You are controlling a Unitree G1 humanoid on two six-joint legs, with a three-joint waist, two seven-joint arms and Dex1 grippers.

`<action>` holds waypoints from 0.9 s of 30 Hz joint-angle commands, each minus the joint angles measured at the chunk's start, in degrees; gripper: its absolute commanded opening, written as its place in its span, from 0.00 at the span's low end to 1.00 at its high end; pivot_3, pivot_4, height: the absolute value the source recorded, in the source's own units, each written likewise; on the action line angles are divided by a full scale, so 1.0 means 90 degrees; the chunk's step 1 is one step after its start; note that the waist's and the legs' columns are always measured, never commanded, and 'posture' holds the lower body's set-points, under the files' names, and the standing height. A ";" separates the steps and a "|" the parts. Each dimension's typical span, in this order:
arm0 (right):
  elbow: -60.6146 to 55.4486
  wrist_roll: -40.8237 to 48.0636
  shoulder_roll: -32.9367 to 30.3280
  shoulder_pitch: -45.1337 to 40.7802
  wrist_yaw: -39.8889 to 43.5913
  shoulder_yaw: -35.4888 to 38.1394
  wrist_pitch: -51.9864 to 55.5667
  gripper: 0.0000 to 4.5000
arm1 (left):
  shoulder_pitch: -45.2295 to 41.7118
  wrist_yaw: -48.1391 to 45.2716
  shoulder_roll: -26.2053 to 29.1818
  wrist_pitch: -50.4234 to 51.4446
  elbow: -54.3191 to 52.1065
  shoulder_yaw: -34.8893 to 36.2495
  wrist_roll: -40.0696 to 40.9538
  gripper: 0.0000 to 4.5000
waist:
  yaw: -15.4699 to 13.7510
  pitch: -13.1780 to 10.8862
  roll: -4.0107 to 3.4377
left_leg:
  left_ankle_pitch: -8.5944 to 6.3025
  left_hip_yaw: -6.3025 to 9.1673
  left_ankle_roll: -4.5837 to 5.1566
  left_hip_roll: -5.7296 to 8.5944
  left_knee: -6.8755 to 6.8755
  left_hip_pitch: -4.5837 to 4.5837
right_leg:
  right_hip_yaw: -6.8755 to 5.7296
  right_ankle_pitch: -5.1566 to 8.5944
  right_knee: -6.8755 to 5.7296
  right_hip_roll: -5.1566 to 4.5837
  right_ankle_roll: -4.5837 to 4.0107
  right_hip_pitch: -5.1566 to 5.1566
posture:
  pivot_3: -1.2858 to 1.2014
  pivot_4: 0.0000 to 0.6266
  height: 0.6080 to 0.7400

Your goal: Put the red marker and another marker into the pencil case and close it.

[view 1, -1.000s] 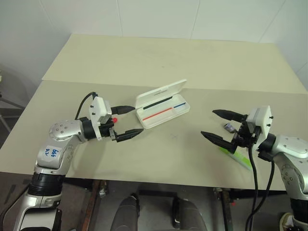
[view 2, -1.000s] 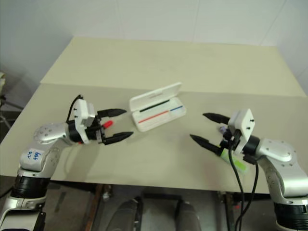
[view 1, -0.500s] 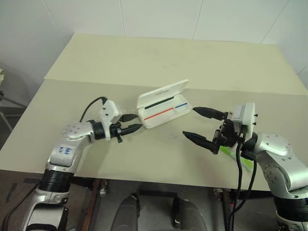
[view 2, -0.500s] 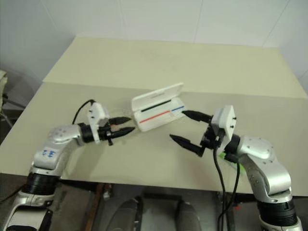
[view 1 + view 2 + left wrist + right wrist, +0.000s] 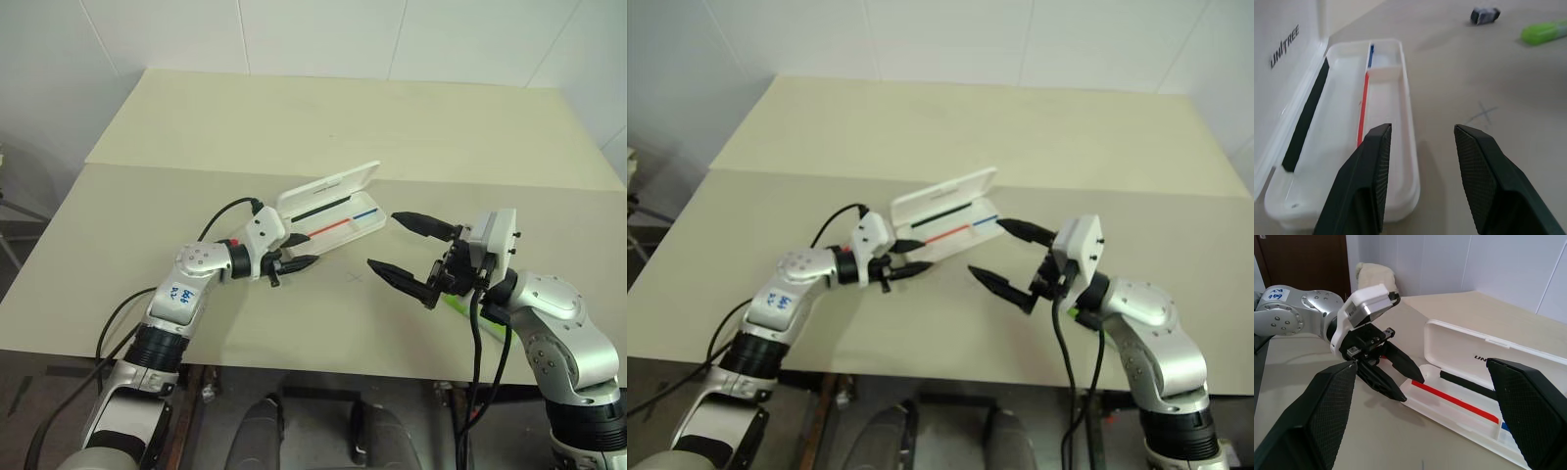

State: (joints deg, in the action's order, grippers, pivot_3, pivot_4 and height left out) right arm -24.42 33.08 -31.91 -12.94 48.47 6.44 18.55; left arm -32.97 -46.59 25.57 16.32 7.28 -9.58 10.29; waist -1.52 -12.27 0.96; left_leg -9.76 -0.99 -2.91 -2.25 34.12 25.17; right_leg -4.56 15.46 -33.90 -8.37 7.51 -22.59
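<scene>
On the left of the bench [image 5: 294, 117], the left gripper [image 5: 310, 250] reaches in level, aimed forward and to the right at the near-left end of the pencil case [image 5: 328, 188]. Its jaws stand partly apart with nothing between them, and in the left wrist view one finger overlaps the tray's near corner. A speck of red shows just behind that wrist; it may be the red marker [image 5: 233, 242], but too little is visible to tell which way it lies. The pencil case sits open at the middle of the bench, its long axis running on a diagonal from near-left to far-right. Its lid is tilted up along the far long side, with the dark lettering on the inside face. A black stripe lies along the hinge side of the tray, and a red stripe continues into a short blue one toward the far-right end. Just past that end is the right gripper [image 5: 382, 239], pointing left toward the case, its jaws spread wide and empty. A small pencilled cross [image 5: 355, 277] marks the bench between the two grippers. The lime-green marker [image 5: 1545, 32] lies on the bench beneath the right arm, well apart from the case and partly hidden. Its long axis runs from far-left to near-right, and a small dark piece [image 5: 1485, 14] lies near it.
</scene>
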 commanded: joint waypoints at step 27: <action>-0.0325 -0.0055 0.0319 -0.0265 -0.0469 -0.0177 -0.0301 1.00 | -0.0326 -0.0002 -0.0095 0.0375 0.0136 -0.0202 -0.0632 0.48 | 0.0002 0.0000 0.0000 | 0.0001 -0.0001 0.0002 -0.0001 0.0004 0.0000 | 0.0002 -0.0002 -0.0005 0.0000 0.0000 0.0000 | 0.52 0.24 1.00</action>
State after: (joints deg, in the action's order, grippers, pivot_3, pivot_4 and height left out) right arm -25.71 32.59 -29.43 -14.55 44.66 4.73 17.34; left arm -35.70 -46.98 24.06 19.20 9.75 -11.36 5.21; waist -1.50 -12.27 0.96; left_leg -9.76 -1.01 -2.89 -2.25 34.16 25.17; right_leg -4.54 15.43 -33.94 -8.37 7.52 -22.59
